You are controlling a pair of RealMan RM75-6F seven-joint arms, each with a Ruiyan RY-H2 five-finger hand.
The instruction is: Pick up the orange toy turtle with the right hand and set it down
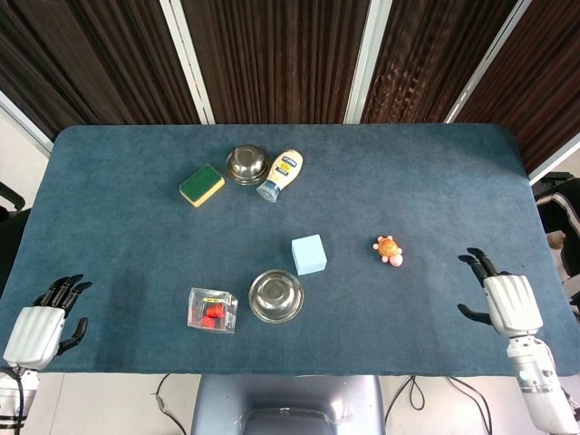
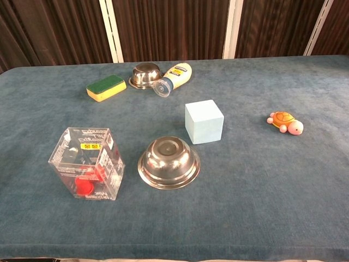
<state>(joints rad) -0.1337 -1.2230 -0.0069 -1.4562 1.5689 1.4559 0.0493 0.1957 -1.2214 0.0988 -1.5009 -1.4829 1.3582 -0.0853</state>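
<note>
The orange toy turtle (image 1: 389, 249) (image 2: 285, 121) lies on the blue table cloth, right of centre, its pink head toward the near right. My right hand (image 1: 506, 301) hovers at the near right edge of the table, open, fingers spread and pointing away, well to the right of the turtle and nearer. My left hand (image 1: 41, 324) hovers at the near left corner, open and holding nothing. Neither hand shows in the chest view.
A light blue cube (image 1: 309, 255) stands left of the turtle. An upturned steel bowl (image 1: 275, 296) and a clear box with red pieces (image 1: 212, 310) sit near the front. A sponge (image 1: 201, 185), a second steel bowl (image 1: 246, 165) and a lying mayonnaise bottle (image 1: 280, 175) are at the back.
</note>
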